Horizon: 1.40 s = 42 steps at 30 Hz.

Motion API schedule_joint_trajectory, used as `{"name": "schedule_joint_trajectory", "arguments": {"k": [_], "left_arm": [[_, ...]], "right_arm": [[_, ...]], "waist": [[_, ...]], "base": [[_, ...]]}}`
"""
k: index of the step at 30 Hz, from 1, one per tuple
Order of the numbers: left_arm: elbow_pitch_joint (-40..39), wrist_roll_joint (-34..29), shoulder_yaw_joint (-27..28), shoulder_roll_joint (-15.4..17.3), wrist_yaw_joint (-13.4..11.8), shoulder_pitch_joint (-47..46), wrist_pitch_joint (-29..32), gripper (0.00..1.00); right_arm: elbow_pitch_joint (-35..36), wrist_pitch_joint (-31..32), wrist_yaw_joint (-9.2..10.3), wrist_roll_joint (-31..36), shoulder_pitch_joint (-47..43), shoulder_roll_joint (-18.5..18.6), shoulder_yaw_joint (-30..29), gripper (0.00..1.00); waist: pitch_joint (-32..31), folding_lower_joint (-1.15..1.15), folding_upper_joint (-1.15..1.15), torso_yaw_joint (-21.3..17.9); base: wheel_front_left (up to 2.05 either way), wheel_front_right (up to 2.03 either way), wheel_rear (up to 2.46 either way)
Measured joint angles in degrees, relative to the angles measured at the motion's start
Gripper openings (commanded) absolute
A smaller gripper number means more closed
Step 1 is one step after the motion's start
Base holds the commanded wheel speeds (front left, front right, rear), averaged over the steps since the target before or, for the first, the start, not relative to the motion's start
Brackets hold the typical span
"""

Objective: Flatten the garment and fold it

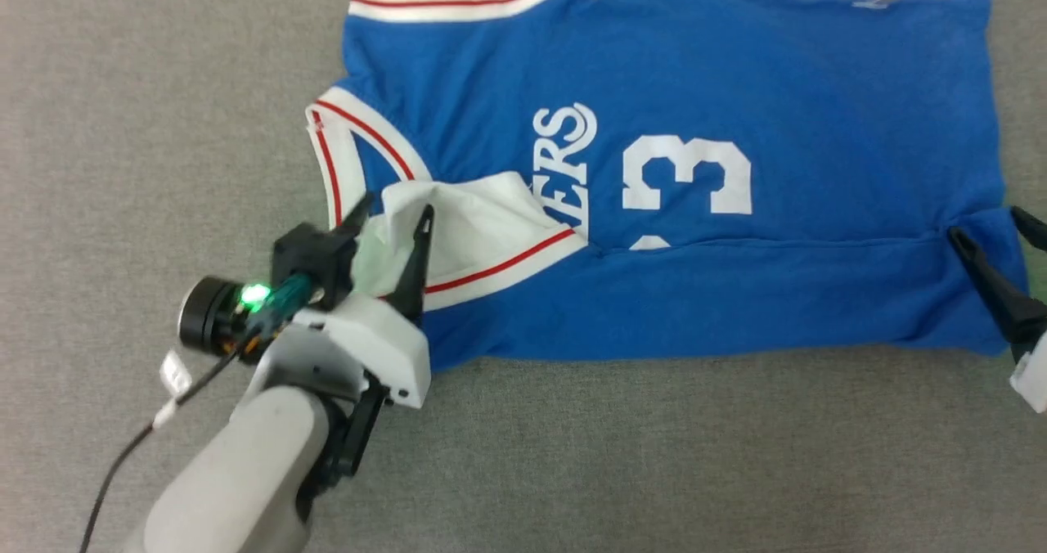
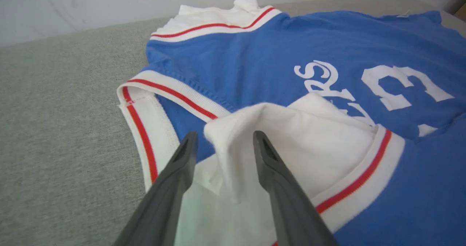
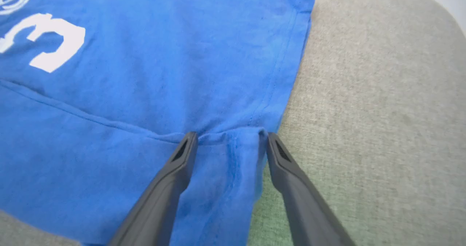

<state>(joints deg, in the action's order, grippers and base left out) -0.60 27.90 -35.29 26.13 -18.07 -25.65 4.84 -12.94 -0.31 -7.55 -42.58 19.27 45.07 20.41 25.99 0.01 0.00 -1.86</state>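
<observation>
Folding is, in our judgement, the step in hand. The grey cloth surface (image 1: pixel 164 87) carries the garment (image 1: pixel 777 87), which lies flat with the collar (image 1: pixel 331 156) toward our left and the hem (image 1: pixel 994 87) toward our right. Its near long side (image 1: pixel 736 307) is turned over the body, up to the lower edge of the number 3 (image 1: pixel 687 173). The near white sleeve (image 1: pixel 491 226) lies on this flap and covers part of the lettering (image 1: pixel 564 152).

The left gripper (image 1: pixel 394 207) stands at the tip of this sleeve with its jaws apart. The right gripper (image 1: pixel 986 222) stands at the hem end of the flap, jaws apart also, and neither clamps the cloth. So we think the first lengthwise fold is laid down. The next move calls, we judge, for both arms to take the near flap again at both ends and adjust it, so that it lies evenly.

The head view gives the whole shirt and both ends at once. The left wrist view adds that the sleeve tip stands up loosely between the fingers, not pinched. The right wrist view adds the doubled hem corner (image 3: pixel 233 144) between its fingers.
</observation>
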Motion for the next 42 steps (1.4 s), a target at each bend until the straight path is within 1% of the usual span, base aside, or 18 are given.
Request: {"name": "schedule_joint_trajectory", "arguments": {"k": [2, 5, 6, 8, 9, 11, 14, 17, 19, 21, 24, 26, 31, 34, 38, 40, 41, 42], "left_arm": [[-1.6, 0.6, 1.1, -0.1, -1.2, 2.1, -2.2, 1.0], [-4.8, 1.1, 2.7, -0.1, -3.4, 6.1, -5.3, 1.0], [-6.0, 1.3, 3.4, -0.1, -4.3, 7.6, -6.4, 1.0], [-8.0, 1.3, 4.7, -0.4, -6.5, 10.8, -9.3, 1.0], [-8.9, 1.2, 5.0, -0.4, -7.4, 12.4, -10.6, 1.0], [-10.3, 0.5, 5.7, -0.7, -9.2, 15.1, -13.8, 1.0], [-11.4, -0.4, 6.3, -1.9, -11.1, 18.4, -17.2, 1.0], [-11.2, -2.0, 6.9, -3.9, -13.0, 20.9, -18.9, 1.0], [-10.9, -2.3, 7.3, -5.8, -13.4, 22.4, -19.2, 1.0], [-10.0, -2.7, 7.3, -7.0, -13.2, 23.5, -19.5, 1.0], [-7.9, -3.7, 6.6, -6.6, -12.2, 23.7, -19.4, 1.0], [-6.4, -3.8, 5.4, -5.6, -10.9, 23.3, -16.4, 1.0], [-3.6, -3.9, 2.1, -1.3, -7.6, 18.4, -3.5, 1.0], [-3.3, -3.7, 1.1, 0.0, -6.1, 15.2, 3.5, 1.0], [-2.8, -3.0, 0.0, 1.5, -5.8, 13.8, 12.2, 1.0], [-2.9, -2.2, 0.4, 1.5, -7.3, 13.6, 15.4, 0.99], [-3.1, -2.1, 0.7, 1.5, -8.3, 13.4, 17.0, 0.8], [-3.5, -2.0, 0.9, 1.5, -9.0, 13.3, 18.2, 0.48]], "right_arm": [[0.8, -1.3, 0.0, -0.4, -1.5, 0.1, -1.7, 1.0], [1.8, -3.8, 0.0, -0.1, -5.1, -0.1, -6.2, 1.0], [2.1, -4.9, 0.0, 0.6, -6.4, -0.6, -8.4, 1.0], [2.7, -7.5, 0.01, 3.3, -9.0, -2.9, -14.0, 1.0], [3.4, -8.5, 0.01, 5.1, -10.4, -4.4, -16.4, 1.0], [5.3, -10.2, 0.01, 9.0, -13.4, -8.7, -21.6, 1.0], [10.1, -11.6, 0.01, 15.5, -18.2, -16.8, -28.2, 1.0], [14.7, -12.1, 0.01, 21.6, -22.1, -24.3, -31.7, 1.0], [17.0, -12.3, 0.01, 24.0, -23.8, -28.7, -32.8, 1.0], [18.7, -12.0, 0.0, 25.9, -25.4, -31.2, -33.0, 1.0], [20.4, -10.8, 0.0, 27.7, -26.4, -32.4, -33.2, 1.0], [21.6, -10.2, 0.0, 28.1, -26.4, -32.5, -33.4, 1.0], [23.1, -8.8, 0.0, 28.3, -26.2, -32.1, -33.3, 1.0], [22.9, -8.4, 0.0, 28.0, -25.8, -31.9, -32.8, 1.0], [21.8, -8.5, 0.0, 27.4, -25.4, -31.9, -32.1, 1.0], [21.2, -8.5, 0.0, 26.9, -25.4, -31.8, -31.4, 1.0], [21.0, -8.6, 0.0, 26.8, -25.4, -31.8, -31.1, 1.0], [20.8, -8.9, 0.0, 26.8, -25.3, -31.7, -31.0, 1.0]], "waist": [[-1.2, 0.0, 0.0, 0.0], [-3.4, -0.01, 0.0, 0.1], [-4.2, -0.01, 0.0, 0.1], [-5.7, -0.01, 0.0, 0.2], [-6.4, -0.01, 0.0, 0.3], [-7.8, -0.02, 0.0, 0.5], [-9.4, -0.02, 0.0, 1.1], [-10.1, -0.02, 0.0, 1.9], [-10.4, -0.02, 0.0, 2.4], [-10.7, -0.02, 0.0, 2.9], [-10.9, -0.01, 0.0, 3.3], [-10.7, -0.02, 0.0, 3.4], [-9.7, -0.01, 0.0, 3.3], [-8.8, 0.0, 0.0, 3.1], [-7.5, 0.0, 0.0, 2.4], [-7.0, 0.0, 0.0, 1.9], [-6.7, -0.01, 0.0, 1.6], [-6.5, -0.01, 0.0, 1.3]], "base": [[0.0, 0.0, 0.0], [0.0, 0.0, 0.0], [0.0, 0.0, 0.0], [0.0, 0.0, 0.0], [0.0, 0.0, 0.0], [0.0, 0.0, 0.0], [0.0, 0.0, 0.0], [0.0, 0.0, 0.0], [0.0, 0.0, 0.0], [0.0, 0.0, 0.0], [0.0, 0.0, 0.0], [0.0, 0.0, 0.0], [0.0, 0.0, 0.0], [0.0, 0.0, 0.0], [0.0, 0.0, 0.0], [0.0, 0.0, 0.0], [0.0, 0.0, 0.0], [0.0, 0.0, 0.0]]}}
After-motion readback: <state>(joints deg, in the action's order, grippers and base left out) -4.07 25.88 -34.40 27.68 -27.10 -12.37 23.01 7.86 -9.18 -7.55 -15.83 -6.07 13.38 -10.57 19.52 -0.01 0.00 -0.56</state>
